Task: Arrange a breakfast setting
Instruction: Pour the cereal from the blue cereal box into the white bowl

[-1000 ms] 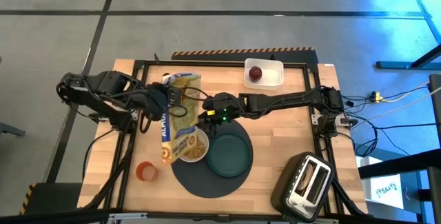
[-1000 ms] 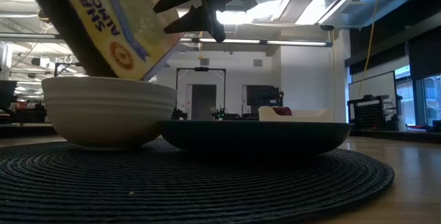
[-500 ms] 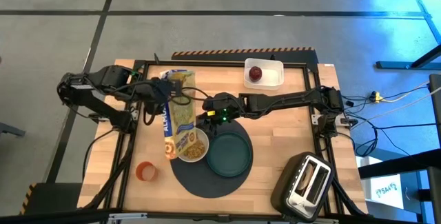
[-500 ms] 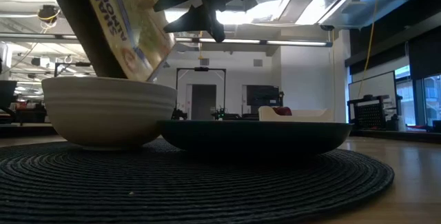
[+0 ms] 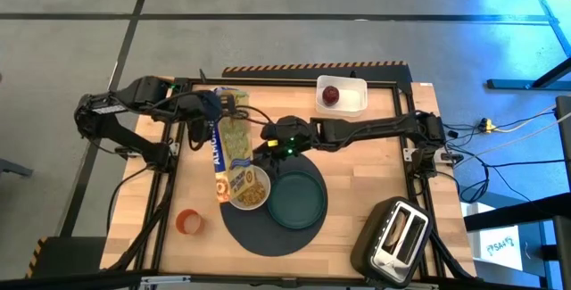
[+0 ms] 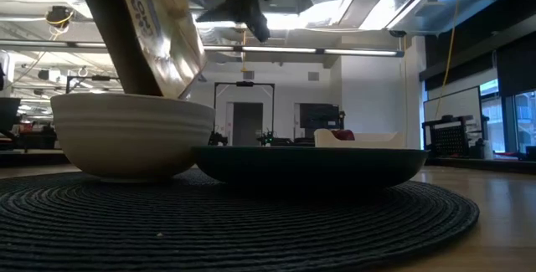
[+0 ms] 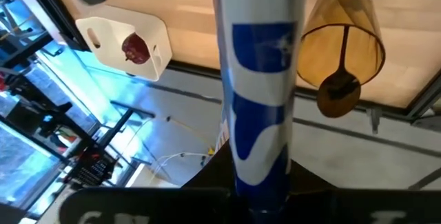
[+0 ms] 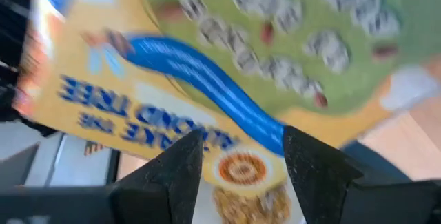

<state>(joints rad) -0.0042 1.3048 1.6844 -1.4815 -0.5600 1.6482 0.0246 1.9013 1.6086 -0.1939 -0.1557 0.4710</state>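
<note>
bowl [image 5: 251, 189] and plate [image 5: 298, 202] side by side on placemat [image 5: 268, 234], cup [image 5: 188, 222] left.

The placemat [image 6: 251, 222] looks coarsely woven and matt, the white bowl [image 6: 130, 134] smooth with ribbed sides, the cereal box [image 5: 230, 152] printed cardboard, the surface [image 5: 375, 161] pale wood.

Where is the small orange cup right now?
High view: the small orange cup stands on the table's near-left part, left of the round dark-grey placemat, apart from it.
</note>
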